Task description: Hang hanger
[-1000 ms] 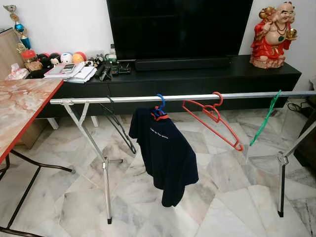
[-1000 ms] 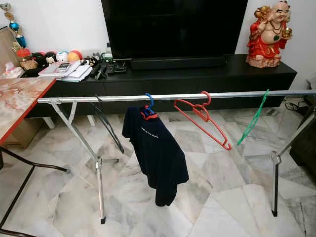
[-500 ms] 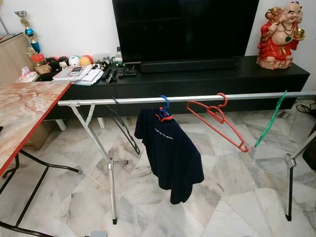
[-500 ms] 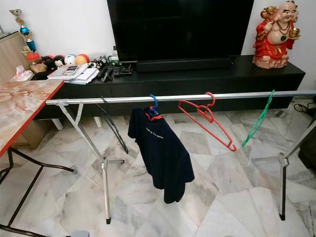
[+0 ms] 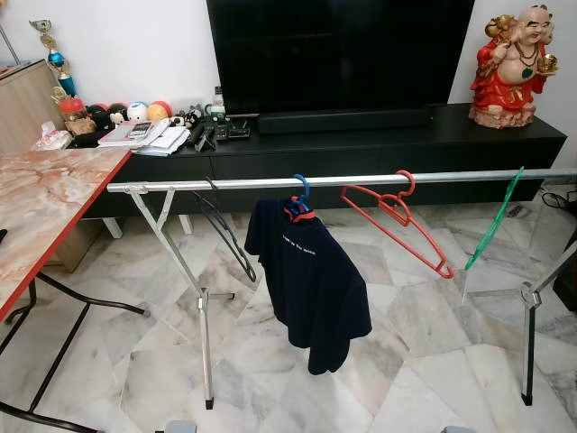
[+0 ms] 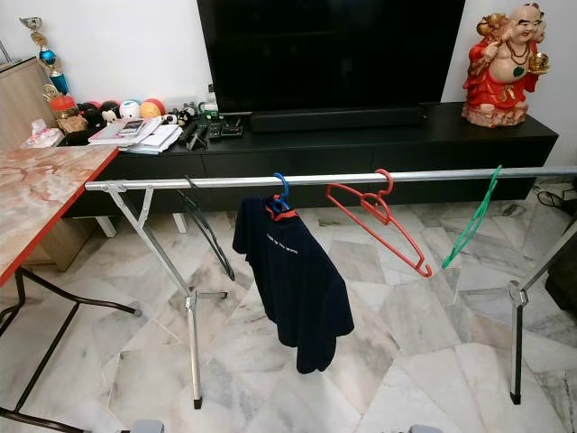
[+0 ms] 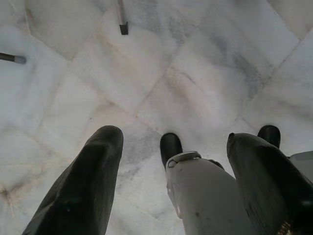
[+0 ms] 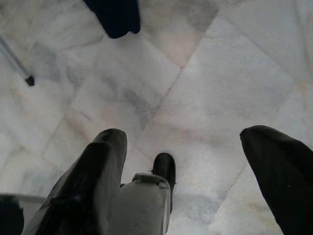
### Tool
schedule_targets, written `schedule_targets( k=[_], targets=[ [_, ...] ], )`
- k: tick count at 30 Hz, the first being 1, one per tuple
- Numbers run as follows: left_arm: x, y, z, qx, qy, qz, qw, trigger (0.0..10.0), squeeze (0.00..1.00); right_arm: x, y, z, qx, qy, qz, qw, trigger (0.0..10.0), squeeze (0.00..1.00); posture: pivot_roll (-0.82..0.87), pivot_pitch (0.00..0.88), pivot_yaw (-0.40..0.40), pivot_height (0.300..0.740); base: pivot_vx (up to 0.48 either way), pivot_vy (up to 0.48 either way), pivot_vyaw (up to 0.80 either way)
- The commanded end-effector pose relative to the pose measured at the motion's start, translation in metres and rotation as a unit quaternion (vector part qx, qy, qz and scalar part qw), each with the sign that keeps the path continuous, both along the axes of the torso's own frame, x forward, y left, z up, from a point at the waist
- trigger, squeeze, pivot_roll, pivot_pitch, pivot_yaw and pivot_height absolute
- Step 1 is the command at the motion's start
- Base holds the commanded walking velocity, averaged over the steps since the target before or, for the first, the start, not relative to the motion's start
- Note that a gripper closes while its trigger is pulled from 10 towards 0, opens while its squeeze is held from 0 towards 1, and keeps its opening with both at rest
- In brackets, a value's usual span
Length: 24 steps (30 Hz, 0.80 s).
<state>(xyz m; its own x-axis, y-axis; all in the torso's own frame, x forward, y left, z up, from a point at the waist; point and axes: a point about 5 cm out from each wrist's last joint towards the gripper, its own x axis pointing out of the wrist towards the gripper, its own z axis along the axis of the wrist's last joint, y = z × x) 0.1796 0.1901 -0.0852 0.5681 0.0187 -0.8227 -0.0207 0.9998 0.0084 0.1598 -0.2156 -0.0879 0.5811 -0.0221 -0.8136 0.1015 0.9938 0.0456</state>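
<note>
A long silver metal drying rail (image 5: 361,179) on folding legs stood across the marble floor (image 5: 270,361), in front of a low black television cabinet (image 5: 361,144). Four hangers were hooked on it. A thin black wire hanger (image 5: 225,233) hung near the left leg. Next came a blue-hooked hanger (image 5: 296,193) carrying a dark navy shirt (image 5: 311,284), which sagged off to one side, probably because it sat unevenly on the shoulders. An empty red plastic hanger (image 5: 397,225) tilted steeply beside it, and a thin green hanger (image 5: 491,221) hung edge-on further right.

Both arms hung low, pointing down at the floor. The left gripper (image 7: 173,171) had its black fingers (image 7: 85,186) spread wide with nothing between them, only pale marble and the robot's own leg and feet beyond. The right gripper (image 8: 186,176) was likewise wide and empty; the shirt's lower hem (image 8: 115,17) showed at the far edge of its view, so that arm was closest to the garment.

Since every hanger seen already sat on the rail and neither gripper carried one, the hanging appeared done, or another hanger lay somewhere unseen. A marble-patterned surface with a red edge (image 5: 45,207) stood to the left, clear of the rail.
</note>
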Motion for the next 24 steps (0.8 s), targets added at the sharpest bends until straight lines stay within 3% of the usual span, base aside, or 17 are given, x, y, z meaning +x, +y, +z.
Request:
schedule_targets(
  k=[1,5,11,18,24],
  targets=[
    [-0.002,0.001,-0.001,-0.002,0.005,0.012,1.0,10.0,0.0,0.001,0.005,-0.001,0.001,0.002,0.005,1.0,10.0,0.0,-0.02,0.0,0.029,0.74,0.0,0.0,0.0],
    [-0.001,0.0,-0.001,-0.003,0.005,0.013,1.0,10.0,0.0,0.004,0.007,0.0,0.003,0.001,-0.005,1.0,10.0,0.0,-0.02,0.002,0.024,0.74,0.0,0.0,0.0],
    [-0.001,0.0,-0.001,-0.009,0.0,0.017,1.0,10.0,0.0,0.011,0.005,0.002,0.004,-0.001,-0.023,1.0,10.0,0.0,-0.04,0.01,0.031,0.74,0.0,0.0,-0.79],
    [0.002,-0.002,0.001,0.005,-0.005,-0.012,1.0,10.0,0.0,-0.007,0.004,-0.004,0.003,0.013,-0.015,1.0,10.0,0.0,-0.04,0.014,0.033,0.74,0.0,-0.127,-0.79],
    [0.0,-0.002,-0.001,-0.003,0.001,0.004,1.0,10.0,0.0,-0.007,0.002,-0.004,0.0,0.014,-0.015,1.0,10.0,0.0,-0.04,0.015,0.03,0.74,0.0,-0.32,-0.79]
  ],
)
